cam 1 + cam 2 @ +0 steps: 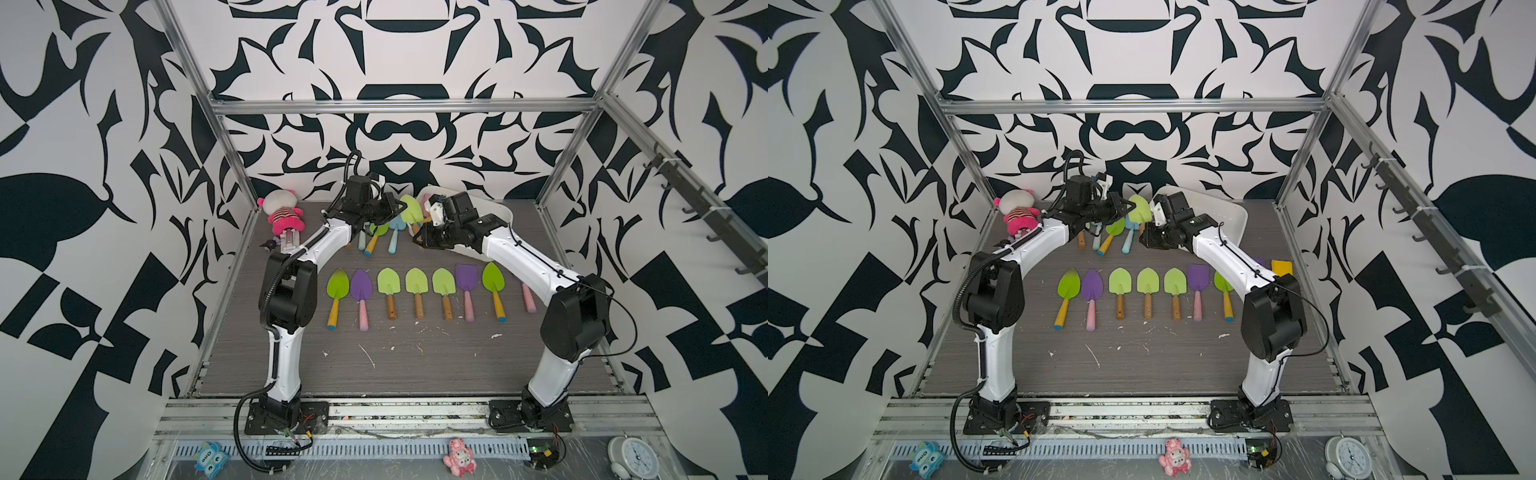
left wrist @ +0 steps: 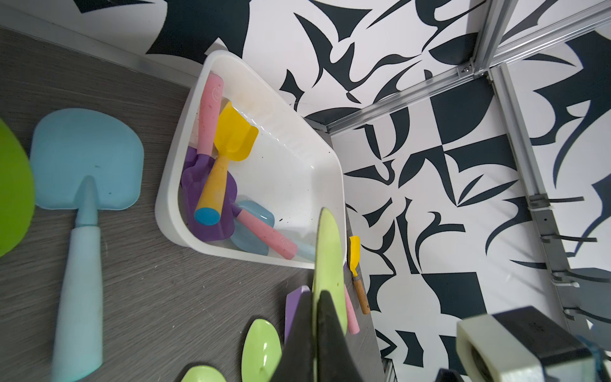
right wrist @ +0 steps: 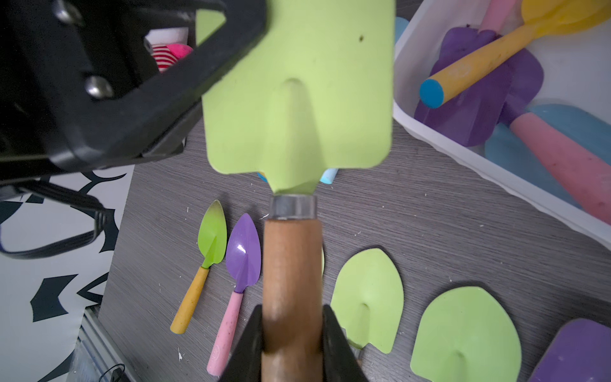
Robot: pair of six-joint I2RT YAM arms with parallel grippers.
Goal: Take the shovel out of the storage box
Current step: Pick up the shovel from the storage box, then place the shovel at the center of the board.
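Note:
A light green shovel (image 1: 410, 208) with a wooden handle hangs in the air between my two arms, left of the storage box (image 1: 505, 212). My right gripper (image 3: 292, 317) is shut on its handle (image 3: 292, 264). My left gripper (image 2: 314, 297) is shut on the edge of its blade (image 2: 329, 251), seen edge-on in the left wrist view. The white storage box (image 2: 165, 205) stands at the back right and holds a yellow shovel (image 2: 235, 135), a purple one (image 2: 205, 185) and a blue one (image 2: 251, 231), lying across each other.
Several shovels lie in a row (image 1: 415, 284) across the middle of the table, and a few more in a cluster (image 1: 376, 239) under the left arm. A pink plush toy (image 1: 282, 212) sits at the back left corner. Another yellow shovel (image 2: 355, 254) lies beside the box.

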